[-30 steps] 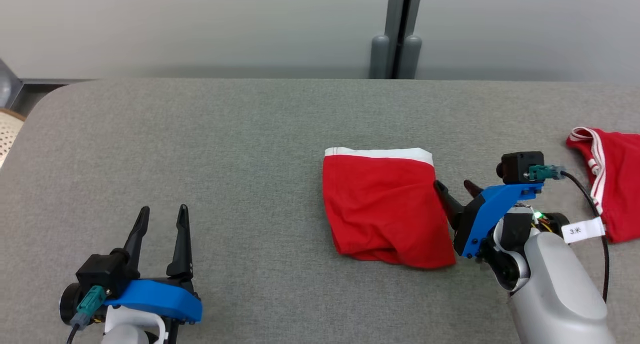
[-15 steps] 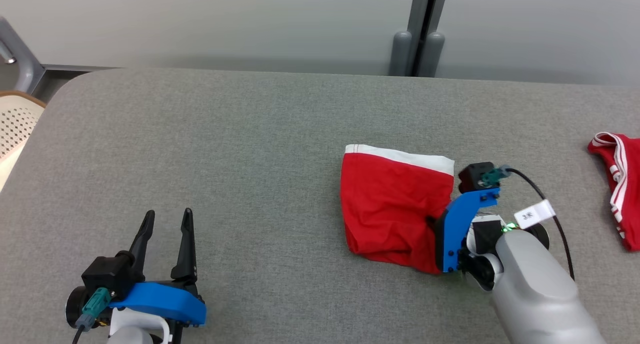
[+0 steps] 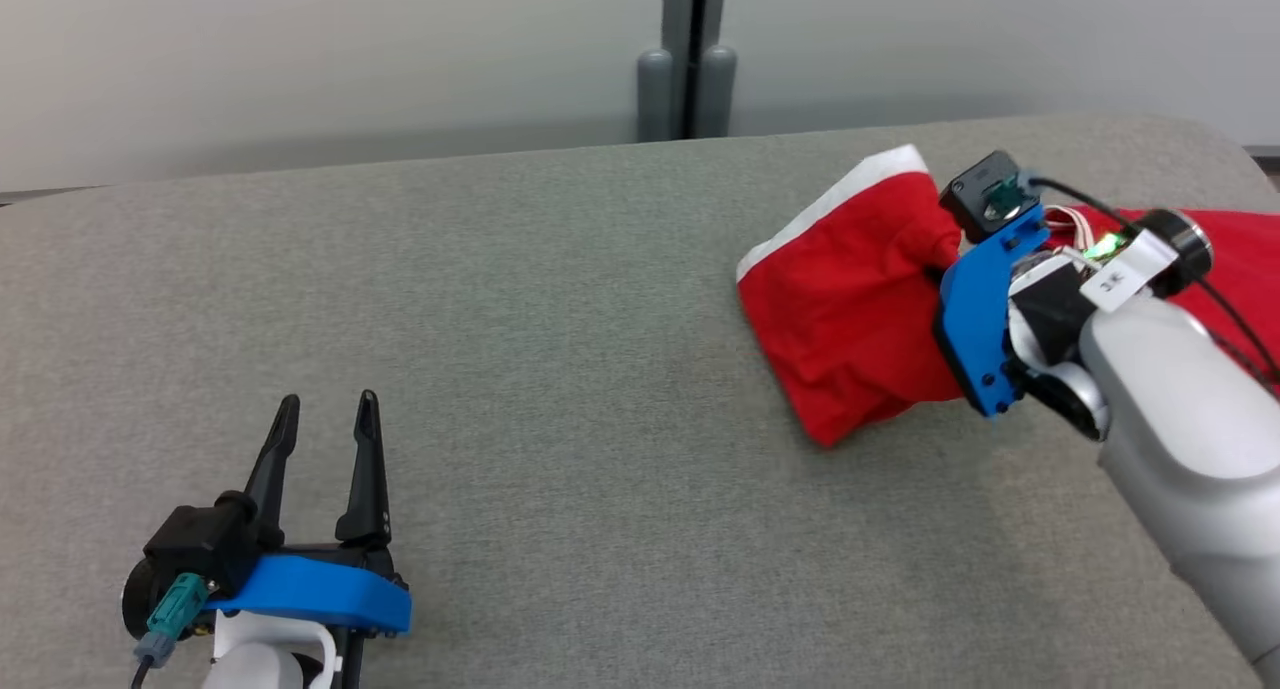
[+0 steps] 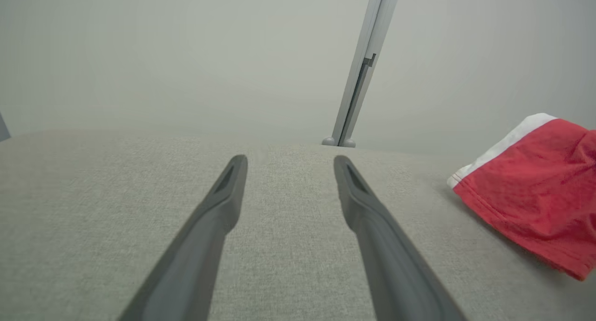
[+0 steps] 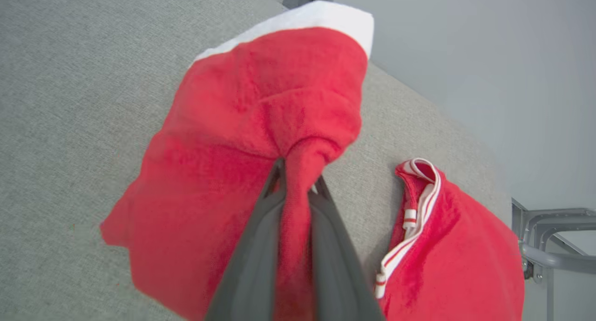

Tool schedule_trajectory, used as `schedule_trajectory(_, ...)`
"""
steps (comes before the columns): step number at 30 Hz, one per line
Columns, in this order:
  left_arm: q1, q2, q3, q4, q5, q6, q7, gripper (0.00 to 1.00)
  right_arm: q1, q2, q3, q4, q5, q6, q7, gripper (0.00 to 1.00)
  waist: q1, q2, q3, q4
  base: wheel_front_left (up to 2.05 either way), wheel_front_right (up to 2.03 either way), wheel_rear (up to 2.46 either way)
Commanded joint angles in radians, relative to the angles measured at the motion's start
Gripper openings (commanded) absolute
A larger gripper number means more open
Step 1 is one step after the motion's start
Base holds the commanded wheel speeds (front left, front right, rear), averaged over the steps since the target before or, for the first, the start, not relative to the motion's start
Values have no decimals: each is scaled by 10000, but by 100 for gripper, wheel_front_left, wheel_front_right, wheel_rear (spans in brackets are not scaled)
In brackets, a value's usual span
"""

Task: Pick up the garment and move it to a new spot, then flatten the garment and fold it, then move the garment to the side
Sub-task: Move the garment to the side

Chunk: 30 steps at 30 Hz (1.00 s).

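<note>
We find the right pincer [image 5: 298, 172] closed narrow on a gathered fold of the red garment [image 3: 850, 299], at the garment's right-hand edge. From that grip the cloth trails to the robot's left, with the white waistband along its far-left edge. Its lowest corner is at or just above the grey table [image 3: 520, 349]; we cannot tell which. The garment sits at the right side of the table, toward the far edge.

A second red garment [image 5: 456, 246] with striped trim lies just beside the held one, on its right. The left pincer [image 3: 329, 399] stands wide and empty at the near left, well apart from the cloth.

We judge that the carry falls to the right arm alone. Because the bulk of the cloth lies left of the grip, any travel rightward would drag it behind the pincer. It would also bring the cloth onto the second garment, so we advise clearance there.
</note>
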Motion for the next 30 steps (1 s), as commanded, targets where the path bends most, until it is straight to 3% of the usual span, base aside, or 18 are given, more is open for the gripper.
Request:
schedule_trajectory(1, -183, 48, 22, -150, 110, -42, -38, 100, -356, -433, 269, -354, 419, 2, 127, 0, -1, 0, 378, -567, 0, 0, 0)
schedule_trajectory(7, -708, 157, -120, -571, 313, -70, -39, 100, -1209, -2104, 1200, -1083, 1290, 2, 22, 0, -1, 0, 1274, -1184, 0, 0, 0)
schedule_trajectory(13, -1401, 436, -268, -969, 505, -81, 134, 100, -1876, -3332, 1138, -963, 1306, 2, -767, 0, -1, 0, 2337, -1457, 0, 0, 0)
schedule_trajectory(22, -1809, 861, -305, -1581, 636, -58, 494, 100, -1625, -3932, 214, -23, 720, 1, -1729, 0, -1, 0, 3184, -1653, 0, 0, 0)
schedule_trajectory(30, -2076, 1070, -458, -2000, 687, -76, 825, 100, -1551, -3493, -1071, 1403, -889, 1, -2779, 0, -1, 0, 3561, -1643, 0, 0, 0)
